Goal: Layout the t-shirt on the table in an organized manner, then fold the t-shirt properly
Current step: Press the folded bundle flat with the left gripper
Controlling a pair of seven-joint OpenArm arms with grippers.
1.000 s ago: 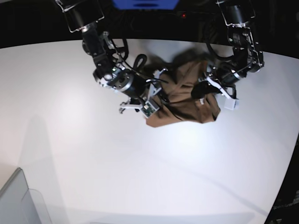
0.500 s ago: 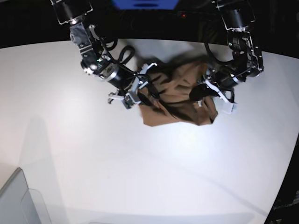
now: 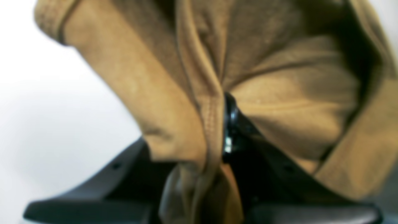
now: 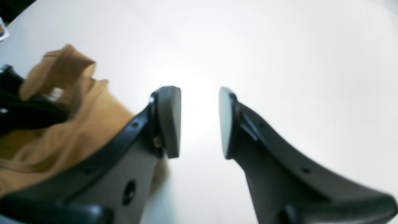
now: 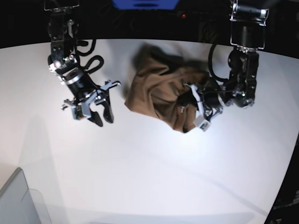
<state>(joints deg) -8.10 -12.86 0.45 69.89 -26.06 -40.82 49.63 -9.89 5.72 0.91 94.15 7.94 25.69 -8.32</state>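
The tan-brown t-shirt (image 5: pixel 156 88) lies bunched and wrinkled on the white table (image 5: pixel 149 168), near its far middle. My left gripper (image 5: pixel 195 111) is at the shirt's right lower edge, shut on a fold of it. In the left wrist view the t-shirt (image 3: pixel 279 93) fills the middle and right, with a hemmed fold pinched in the left gripper (image 3: pixel 214 149). My right gripper (image 5: pixel 102 114) hovers to the left of the shirt, apart from it and open. In the right wrist view the right gripper (image 4: pixel 199 123) has only bare table (image 4: pixel 279 62) between its pads, and the t-shirt (image 4: pixel 62 133) lies to its left.
A grey translucent bin corner (image 5: pixel 18 200) sits at the front left. The table's curved edge (image 5: pixel 286 172) runs down the right side. Beyond the far edge is a dark area with both arm bases.
My right gripper has swung left, away from the shirt's edge, staying open. My left gripper has moved left and down with the cloth, and the shirt has shifted and spread leftward.
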